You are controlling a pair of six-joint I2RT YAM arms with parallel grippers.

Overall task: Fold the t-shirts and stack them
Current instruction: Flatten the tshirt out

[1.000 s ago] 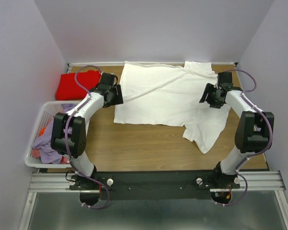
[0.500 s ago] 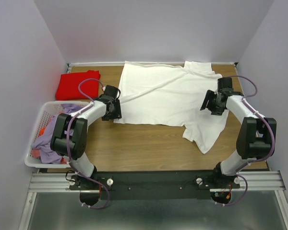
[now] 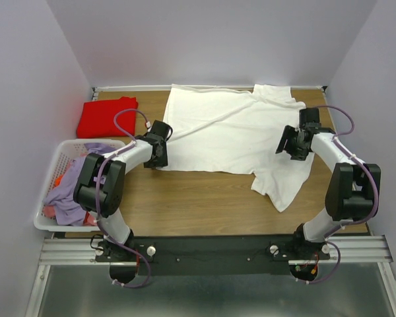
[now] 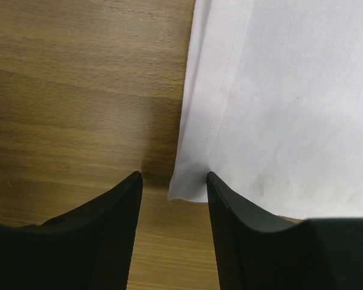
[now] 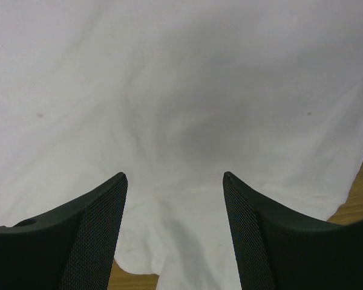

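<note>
Evidently a grasp before folding: the left tool [image 4: 172, 178], spread, straddles a hem corner of the white t-shirt [image 4: 278, 109] on the counter [image 4: 78, 90]; the right tool [image 5: 174, 181], also spread, hovers over its cloth. Next, both should descend and pinch.

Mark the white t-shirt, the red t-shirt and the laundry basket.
white t-shirt [image 3: 231, 135], top external view, middle of its body
red t-shirt [image 3: 105, 117], top external view, centre of the cloth
laundry basket [image 3: 58, 164], top external view, left wall

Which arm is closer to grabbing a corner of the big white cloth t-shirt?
Left. The left gripper, open, straddles the white t-shirt at its hemmed corner; the right gripper, open, hangs over mid-cloth.
</note>
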